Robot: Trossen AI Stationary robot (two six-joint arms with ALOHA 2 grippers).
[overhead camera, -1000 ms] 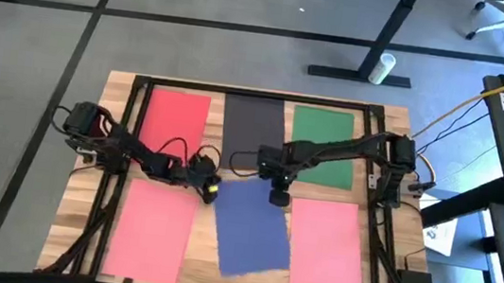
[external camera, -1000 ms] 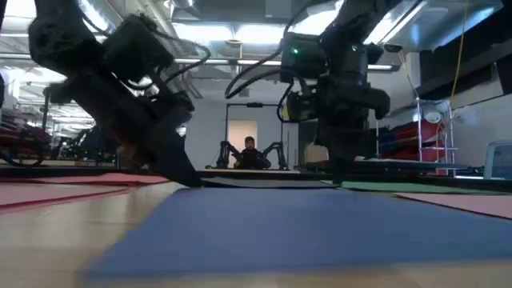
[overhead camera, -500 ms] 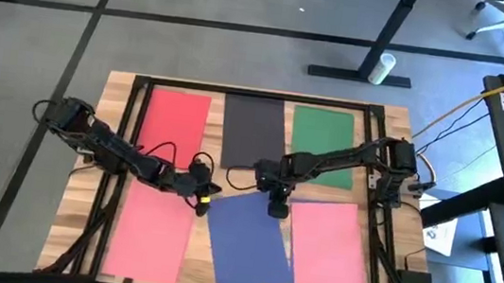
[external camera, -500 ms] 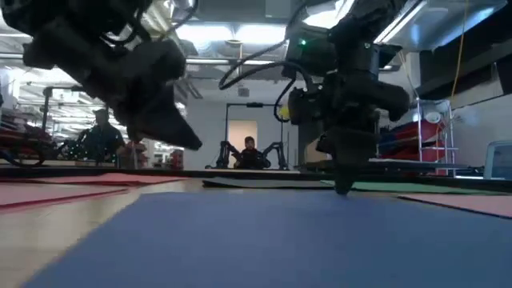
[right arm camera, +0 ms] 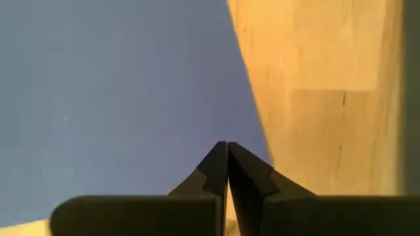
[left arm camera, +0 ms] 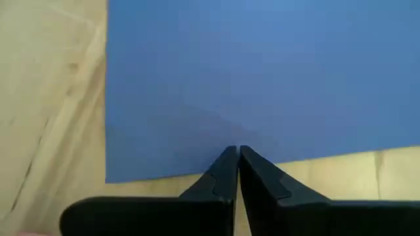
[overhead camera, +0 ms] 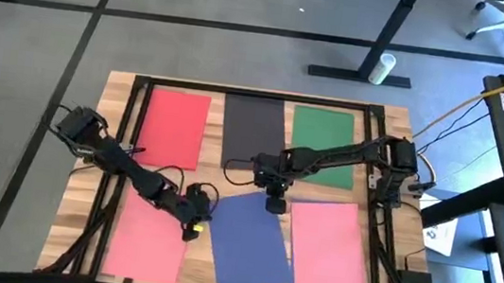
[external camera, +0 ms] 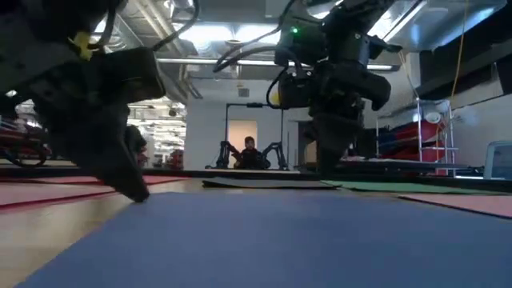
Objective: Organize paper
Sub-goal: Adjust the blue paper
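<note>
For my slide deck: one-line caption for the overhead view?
The shut left gripper presses, and the shut right one hovers above, the tilted blue sheet amid five aligned sheets.

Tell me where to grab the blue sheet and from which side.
The blue sheet lies flat and skewed on the table, so there's no raised edge. Probably best: take its free near edge from the front. The left gripper presses it with shut jaws; the right gripper, also shut, is raised above it.

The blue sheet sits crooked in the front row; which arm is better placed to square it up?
Probably the left. The left gripper, fingers closed, presses the blue sheet at its outer side edge, giving leverage to turn it. The right gripper, also closed, sits at the far corner, likelier a pivot.
</note>
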